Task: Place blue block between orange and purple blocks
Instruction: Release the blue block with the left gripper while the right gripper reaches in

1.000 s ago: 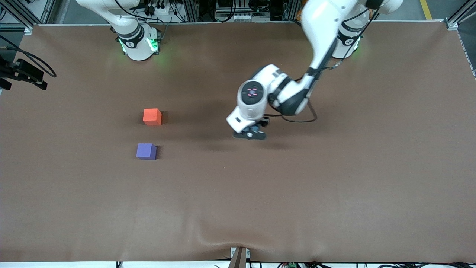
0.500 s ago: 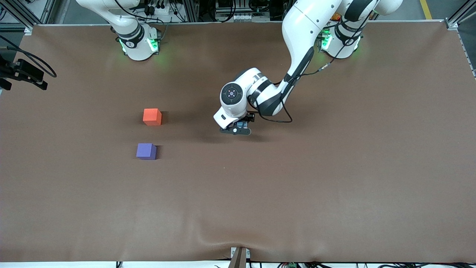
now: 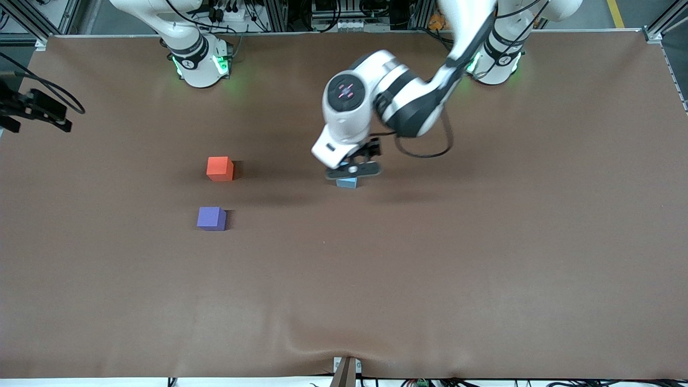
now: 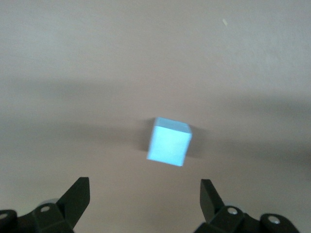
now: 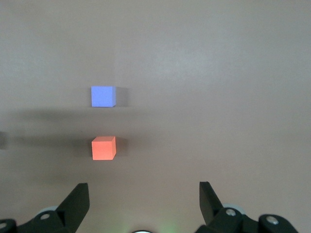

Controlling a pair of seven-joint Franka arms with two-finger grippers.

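The blue block (image 3: 347, 183) sits on the brown table near the middle, and it also shows in the left wrist view (image 4: 168, 141). My left gripper (image 3: 355, 171) hangs high above it, open and empty, with its fingers (image 4: 80, 191) clear of the block. The orange block (image 3: 220, 168) and the purple block (image 3: 211, 218) sit apart toward the right arm's end, the purple one nearer the front camera. In the right wrist view, my right gripper (image 5: 143, 194) is open and empty high over the table, looking down on the orange block (image 5: 103, 148) and the purple block (image 5: 103, 96).
The brown table cover (image 3: 430, 269) has a small wrinkle at its front edge (image 3: 322, 349). My black right gripper (image 3: 32, 107) sticks in at the right arm's end of the table. The right arm waits away from its base (image 3: 199, 59).
The left arm shifted a little toward the right arm's end, then rose. The blue block, earlier hidden under the gripper, now shows on the table below the open fingers. The orange and purple blocks have not moved.
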